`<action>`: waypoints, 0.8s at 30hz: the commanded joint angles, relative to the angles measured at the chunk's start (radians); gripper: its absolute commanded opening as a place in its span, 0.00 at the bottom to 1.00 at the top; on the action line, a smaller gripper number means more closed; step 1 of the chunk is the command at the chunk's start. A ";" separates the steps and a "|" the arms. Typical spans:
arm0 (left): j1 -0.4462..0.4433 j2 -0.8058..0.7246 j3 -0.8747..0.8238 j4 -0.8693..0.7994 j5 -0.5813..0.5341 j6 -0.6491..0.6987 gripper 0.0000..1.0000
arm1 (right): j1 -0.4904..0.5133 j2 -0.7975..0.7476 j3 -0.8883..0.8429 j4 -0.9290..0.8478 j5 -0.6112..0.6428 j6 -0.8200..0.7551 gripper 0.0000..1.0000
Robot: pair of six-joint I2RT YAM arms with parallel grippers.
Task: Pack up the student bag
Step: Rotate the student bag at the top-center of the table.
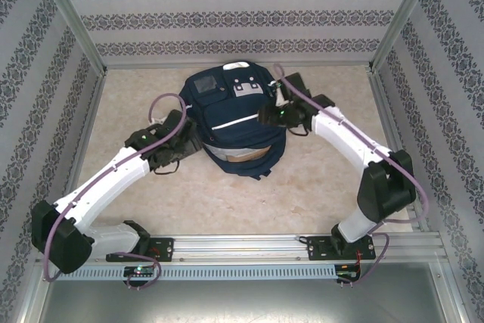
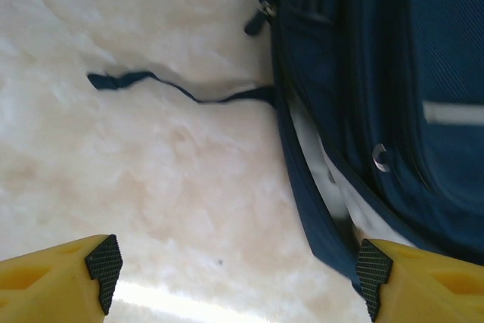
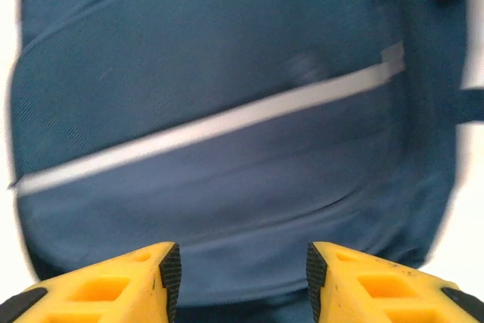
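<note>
The student bag (image 1: 234, 122) lies flat in the middle of the table, navy with a thin white stripe (image 1: 238, 121) and grey-white patches (image 1: 248, 87) at its far end. Its near end gapes, and something tan and white (image 1: 243, 156) shows inside. My left gripper (image 1: 178, 149) is open at the bag's left near corner. In the left wrist view the gripper (image 2: 237, 274) spans bare table, its right finger (image 2: 372, 277) against the bag (image 2: 378, 73) edge. My right gripper (image 1: 268, 116) hovers open over the bag's right side. The right wrist view shows it (image 3: 242, 274) above the blue fabric (image 3: 227, 58), empty.
A loose dark strap (image 2: 151, 81) trails from the bag across the beige tabletop (image 1: 227, 202) on the left. Patterned walls (image 1: 227, 17) enclose the back and sides. An aluminium rail (image 1: 249, 246) with the arm bases runs along the near edge.
</note>
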 commanded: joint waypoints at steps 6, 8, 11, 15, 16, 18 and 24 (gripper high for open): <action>0.233 0.266 0.136 0.202 0.214 0.275 0.81 | 0.282 0.067 -0.042 0.068 0.022 0.104 0.48; 0.264 0.341 0.190 0.198 0.245 0.292 0.80 | 0.290 0.113 -0.048 0.101 0.010 0.126 0.47; 0.282 0.395 0.216 0.217 0.269 0.291 0.80 | 0.260 0.165 -0.071 0.109 0.059 0.142 0.43; 0.282 0.423 0.210 0.232 0.310 0.279 0.86 | 0.150 0.192 -0.109 0.082 0.114 0.119 0.41; 0.283 0.424 0.202 0.234 0.313 0.276 0.86 | 0.114 0.189 -0.124 0.084 0.115 0.108 0.41; 0.282 0.424 0.184 0.246 0.328 0.273 0.85 | 0.042 0.180 -0.147 0.085 0.120 0.074 0.41; 0.283 0.450 0.155 0.300 0.416 0.237 0.78 | -0.142 0.174 -0.120 0.031 0.146 -0.036 0.43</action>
